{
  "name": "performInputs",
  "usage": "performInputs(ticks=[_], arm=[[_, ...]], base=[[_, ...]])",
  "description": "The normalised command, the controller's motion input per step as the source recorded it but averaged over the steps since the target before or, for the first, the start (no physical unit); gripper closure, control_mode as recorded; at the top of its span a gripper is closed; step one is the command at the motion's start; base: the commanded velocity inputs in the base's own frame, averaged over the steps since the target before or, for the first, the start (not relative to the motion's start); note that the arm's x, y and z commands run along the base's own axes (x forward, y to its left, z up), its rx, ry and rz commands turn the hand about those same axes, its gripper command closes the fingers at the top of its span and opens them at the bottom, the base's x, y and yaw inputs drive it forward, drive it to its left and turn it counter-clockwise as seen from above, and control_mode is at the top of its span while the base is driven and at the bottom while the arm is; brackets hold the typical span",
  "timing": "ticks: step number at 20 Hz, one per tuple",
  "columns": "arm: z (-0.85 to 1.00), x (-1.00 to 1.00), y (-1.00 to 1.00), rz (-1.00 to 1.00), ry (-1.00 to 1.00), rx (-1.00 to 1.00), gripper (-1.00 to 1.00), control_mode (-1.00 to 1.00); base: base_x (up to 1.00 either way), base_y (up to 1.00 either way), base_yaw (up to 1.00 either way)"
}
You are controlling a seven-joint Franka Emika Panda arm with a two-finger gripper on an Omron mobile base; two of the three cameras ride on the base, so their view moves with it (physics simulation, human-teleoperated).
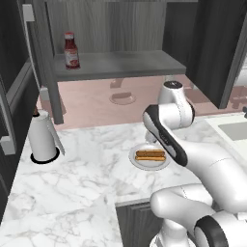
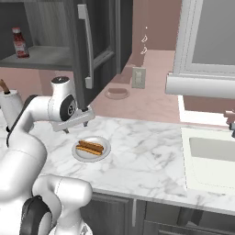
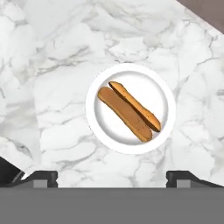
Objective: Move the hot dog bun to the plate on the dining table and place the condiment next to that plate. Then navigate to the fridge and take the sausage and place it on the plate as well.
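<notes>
The split hot dog bun [image 3: 129,110] lies on a round white plate [image 3: 100,135] on the marble counter, also seen as the bun [image 1: 150,155] [image 2: 90,147] on the plate [image 1: 137,163] [image 2: 104,151]. My gripper [image 2: 75,127] hangs open just above and behind the plate with nothing between its fingers. In the hand view my gripper [image 3: 112,177] looks straight down, and the plate sits beyond the spread fingertips [image 3: 41,176]. The condiment, a red ketchup bottle [image 1: 71,50] [image 2: 19,42], stands upright on a grey cabinet shelf, far from the hand. The sausage is out of view.
A paper towel roll [image 1: 42,136] [image 2: 9,103] stands at the counter's left. A dark cabinet door [image 2: 92,46] hangs open just behind the hand. A sink [image 2: 211,158] is set into the counter at the right. Bare marble [image 1: 72,193] lies left of the plate.
</notes>
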Motion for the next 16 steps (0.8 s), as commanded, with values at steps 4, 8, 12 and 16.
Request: performInputs(ticks=[4,8,12,16], arm=[[-0.44,0.38,0.0,0.17,0.0,-0.08,-1.0,-1.0],[-0.36,0.46,0.0,0.13,0.0,-0.04,-1.0,-1.0],[-0.41,0.42,0.0,0.12,0.01,-0.02,-1.0,-1.0],[-0.48,0.52,0.0,0.07,0.08,0.0,-1.0,-1.0]], base=[[0.0,0.0,0.0],[0.0,0.0,0.0],[0.0,0.0,0.0],[0.0,0.0,0.0]])
